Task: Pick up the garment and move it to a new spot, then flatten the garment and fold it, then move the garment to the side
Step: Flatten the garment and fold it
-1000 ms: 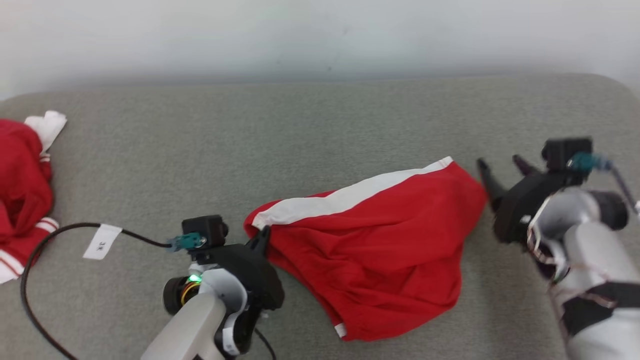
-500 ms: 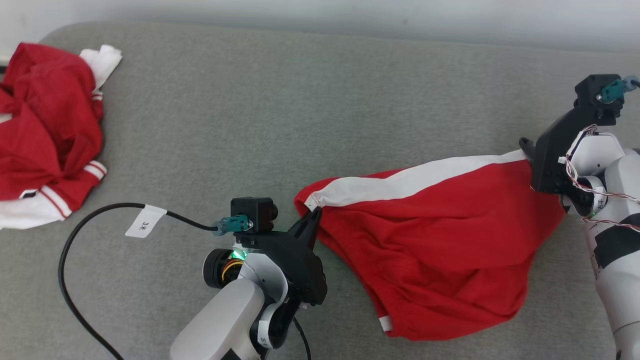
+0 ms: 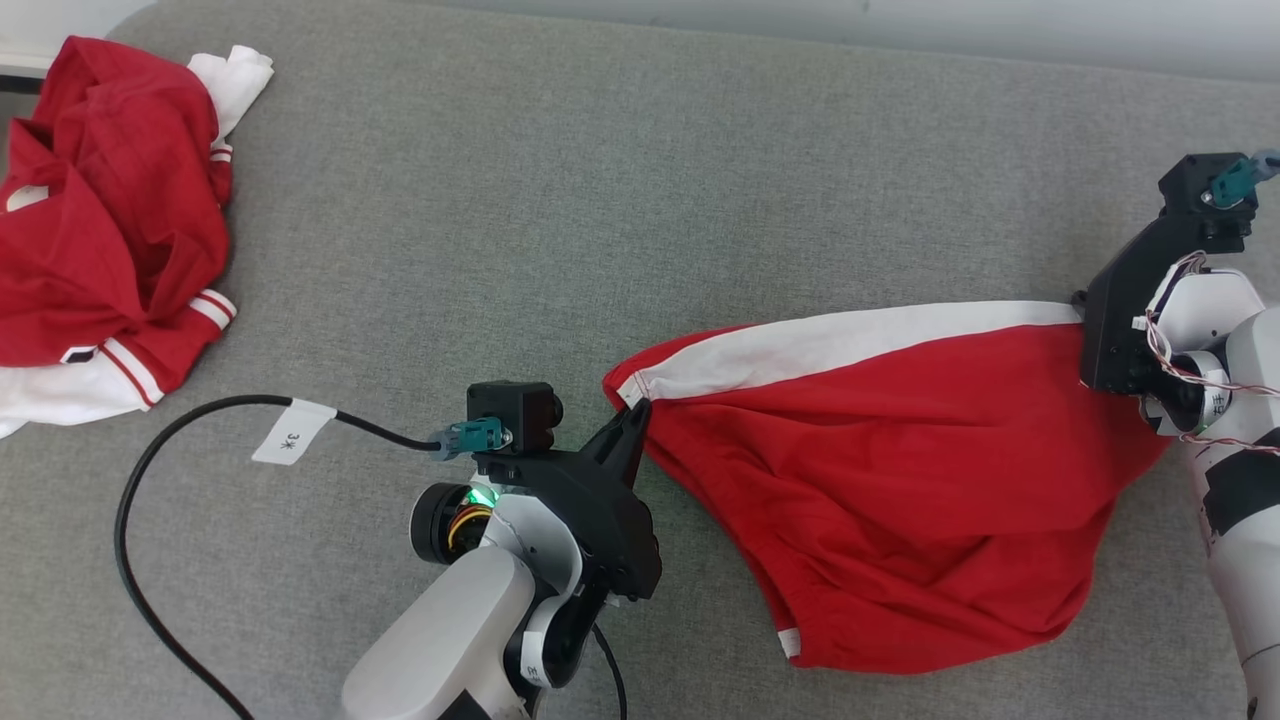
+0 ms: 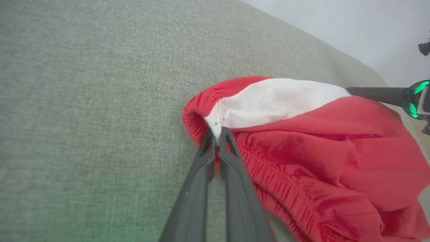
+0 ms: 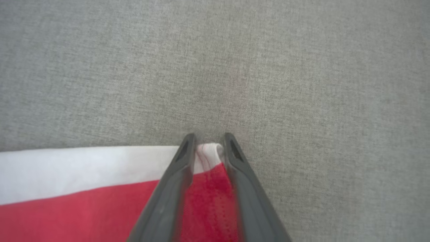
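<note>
Head view: the garment [image 3: 880,500], red shorts with 1 white band [image 3: 850,340] along the far edge, lies rumpled on the grey cushion [image 3: 600,200]. The left gripper [image 3: 632,425] sits at the garment's left corner, at the end of the white band, fingers pressed together on the cloth. The right gripper [image 3: 1078,300] sits at the garment's opposite corner, at the other end of the band, its tips mostly hidden behind its own dark body. The band runs nearly straight between the 2 corners, while the rest of the garment sags toward the robot in loose folds. Well to the left of the garment lies a heap of red and white clothing [image 3: 110,200]. A black cable [image 3: 130,500] with a white tag [image 3: 292,432] curves between that heap and the garment.

Left wrist view: the left gripper [image 4: 217,132] has its 2 fingers [image 4: 235,174] closed, pinching the seam where white band meets red waistband.

Right wrist view: the right gripper [image 5: 209,141] straddles the garment's corner. A puckered bit of white and red cloth lies between its fingers [image 5: 174,188], which are still part open, not yet clamped.
</note>
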Robot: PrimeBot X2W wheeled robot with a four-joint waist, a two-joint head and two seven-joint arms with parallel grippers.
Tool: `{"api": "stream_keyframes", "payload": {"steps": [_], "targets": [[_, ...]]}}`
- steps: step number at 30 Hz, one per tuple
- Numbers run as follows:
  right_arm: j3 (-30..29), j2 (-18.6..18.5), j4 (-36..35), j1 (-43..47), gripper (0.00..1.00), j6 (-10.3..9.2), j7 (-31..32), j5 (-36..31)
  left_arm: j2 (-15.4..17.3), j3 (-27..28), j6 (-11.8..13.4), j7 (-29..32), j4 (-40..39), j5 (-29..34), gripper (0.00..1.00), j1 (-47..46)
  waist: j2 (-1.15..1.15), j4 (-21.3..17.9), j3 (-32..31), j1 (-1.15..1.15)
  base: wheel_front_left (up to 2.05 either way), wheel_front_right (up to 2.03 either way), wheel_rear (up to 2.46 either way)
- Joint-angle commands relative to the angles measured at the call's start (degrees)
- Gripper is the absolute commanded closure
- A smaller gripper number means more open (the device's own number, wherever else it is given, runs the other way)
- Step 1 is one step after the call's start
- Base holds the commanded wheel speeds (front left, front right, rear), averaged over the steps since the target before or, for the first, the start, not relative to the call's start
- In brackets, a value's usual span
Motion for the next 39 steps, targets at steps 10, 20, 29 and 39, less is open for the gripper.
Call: {"api": "stream_keyframes", "payload": {"steps": [10, 20, 29, 39], "targets": [[0.5, -0.8, -2.7, 2.2, 0.00, -0.12, 0.1, -1.8, 0.8, 0.0, 0.7, 0.2, -0.7, -0.1, 1.00, 1.2, 0.00, -0.8, -1.0, 0.00, 0.00, 0.00, 0.00], [2.6, -0.4, -3.9, 4.8, 1.00, -0.12, 6.1, -0.5, 1.0, -0.3, 0.8, 0.4, -1.3, -0.6, 1.00, 1.3, 0.00, -0.3, -0.6, 0.00, 0.00, 0.00, 0.00], [2.2, -0.9, -11.1, 1.1, 1.00, -0.12, -7.3, 0.0, 2.3, 2.6, 0.3, -5.0, -2.3, 1.5, 1.00, -4.6, 0.00, -1.5, 0.2, 0.00, 0.00, 0.00, 0.00], [6.2, 0.9, -10.6, -9.7, 1.00, -0.13, -31.8, 0.8, 5.5, 7.5, -1.1, -8.5, 1.6, 4.2, 1.00, -22.9, 0.00, -6.5, 3.3, 0.00, 0.00, 0.00, 0.00]]}}
